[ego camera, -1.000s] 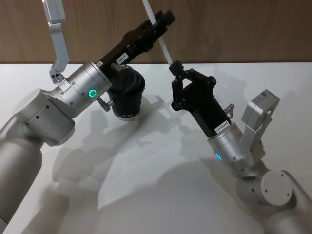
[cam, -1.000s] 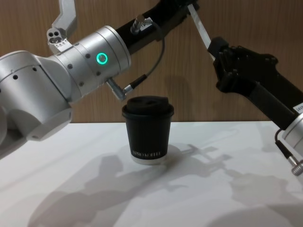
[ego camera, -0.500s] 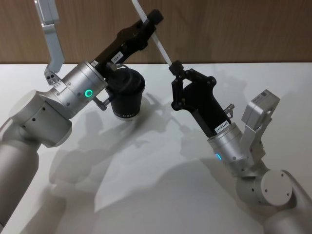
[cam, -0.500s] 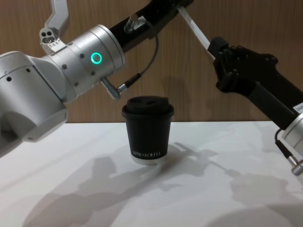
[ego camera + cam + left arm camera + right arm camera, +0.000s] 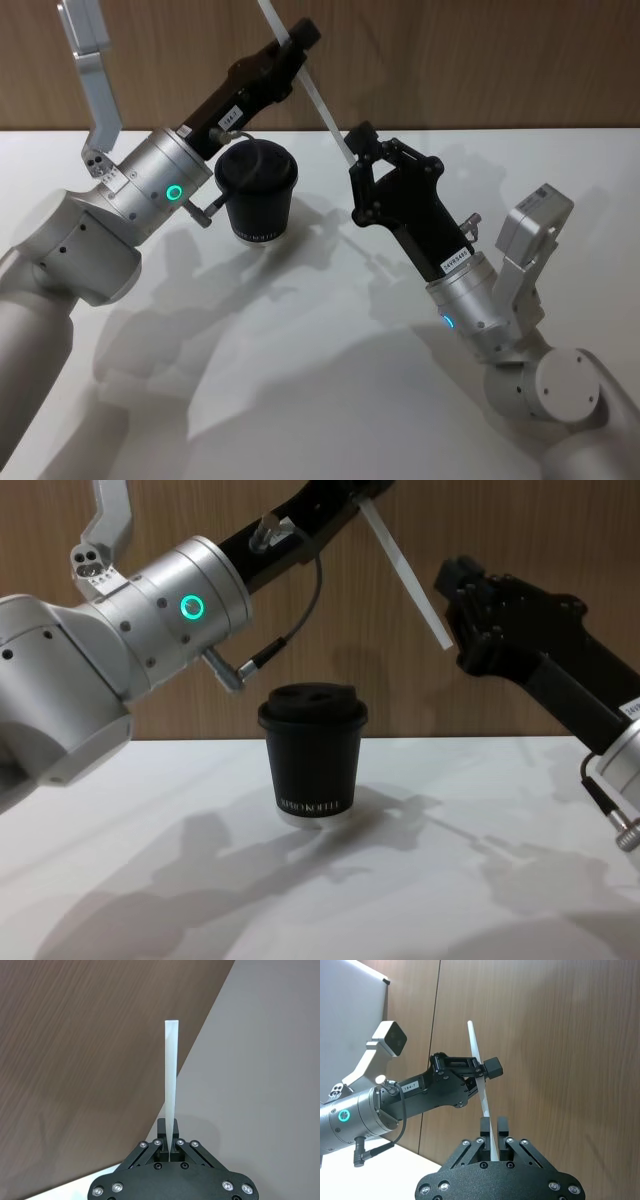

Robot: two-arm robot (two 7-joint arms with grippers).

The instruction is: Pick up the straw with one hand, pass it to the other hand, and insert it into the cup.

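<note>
I'm looking down from the head, level from the chest, both sharing the cup (image 5: 257, 200); wrists are closely facing the straw (image 5: 171, 1090).

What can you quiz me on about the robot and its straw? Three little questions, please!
1. True or false: the straw is already in the cup.
2. Which gripper is clamped on the straw? A. left B. right C. neither
3. Fill in: the cup's lid is ___ (on/off).

Key: 1 false. 2 A: the left gripper, raised high, is shut on it; the right gripper, by the straw's lower end, is open. 3 on.
</note>
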